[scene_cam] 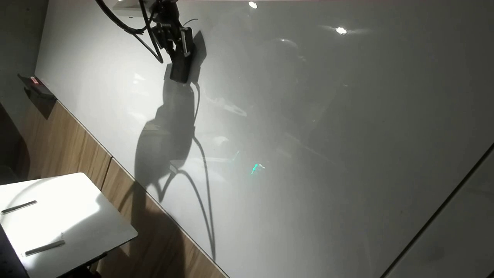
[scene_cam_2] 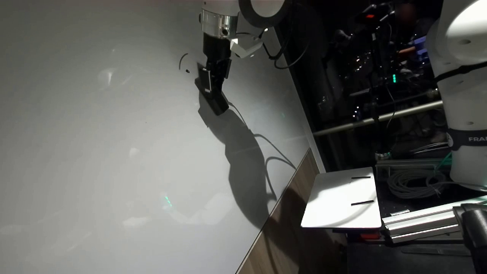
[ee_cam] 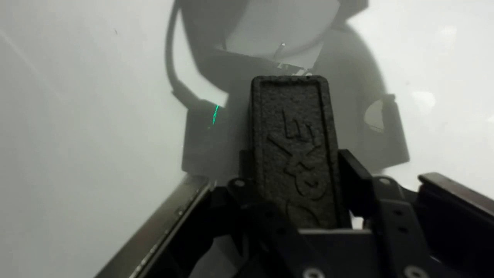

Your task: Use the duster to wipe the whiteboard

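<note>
Whiteboard (scene_cam: 328,127), partly shadowed, in both exterior views.
A white worktop (scene_cam_2: 331,199) is seen toward the bottom. In the gripper (ee_cam: 299,175), the duster (ee_cam: 291,104) is clamped by its long sides, close to the board; whether contact is made cannot be told. Nearby, a short curved dark stroke (scene_cam_2: 181,59) is seen on the board.

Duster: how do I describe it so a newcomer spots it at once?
Start at the whiteboard, the glossy panel filling much of both exterior views, then go to the black claw in front of it. The duster is the oblong dark grey block clamped there, set apart from the smooth black claw by its rough face with grooved strokes.
</note>
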Action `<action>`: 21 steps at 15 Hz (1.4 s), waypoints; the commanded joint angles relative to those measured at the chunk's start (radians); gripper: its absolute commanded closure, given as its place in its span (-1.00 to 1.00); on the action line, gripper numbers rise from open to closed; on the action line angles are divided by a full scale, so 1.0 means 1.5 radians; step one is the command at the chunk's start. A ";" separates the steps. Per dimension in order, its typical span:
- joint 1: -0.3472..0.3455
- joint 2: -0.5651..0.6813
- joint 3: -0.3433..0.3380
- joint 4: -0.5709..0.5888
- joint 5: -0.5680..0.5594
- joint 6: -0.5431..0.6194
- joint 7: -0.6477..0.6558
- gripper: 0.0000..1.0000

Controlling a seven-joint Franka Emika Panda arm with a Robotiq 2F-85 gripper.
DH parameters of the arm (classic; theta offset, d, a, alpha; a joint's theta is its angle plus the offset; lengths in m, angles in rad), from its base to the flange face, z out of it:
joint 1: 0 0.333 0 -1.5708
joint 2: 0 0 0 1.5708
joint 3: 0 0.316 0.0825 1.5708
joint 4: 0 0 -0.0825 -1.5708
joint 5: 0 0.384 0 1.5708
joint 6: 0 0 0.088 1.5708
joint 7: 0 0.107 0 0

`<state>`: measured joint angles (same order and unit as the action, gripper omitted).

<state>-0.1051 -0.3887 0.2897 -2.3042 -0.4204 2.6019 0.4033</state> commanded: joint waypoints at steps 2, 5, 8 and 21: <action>-0.027 0.057 -0.028 0.093 -0.024 0.009 -0.022 0.42; -0.014 0.041 -0.029 0.112 -0.018 -0.023 -0.027 0.42; -0.014 0.041 -0.030 0.132 -0.025 -0.046 -0.027 0.42; 0.047 -0.014 -0.007 0.196 0.030 -0.138 -0.009 0.42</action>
<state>-0.0650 -0.4274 0.2730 -2.0880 -0.4067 2.3899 0.3851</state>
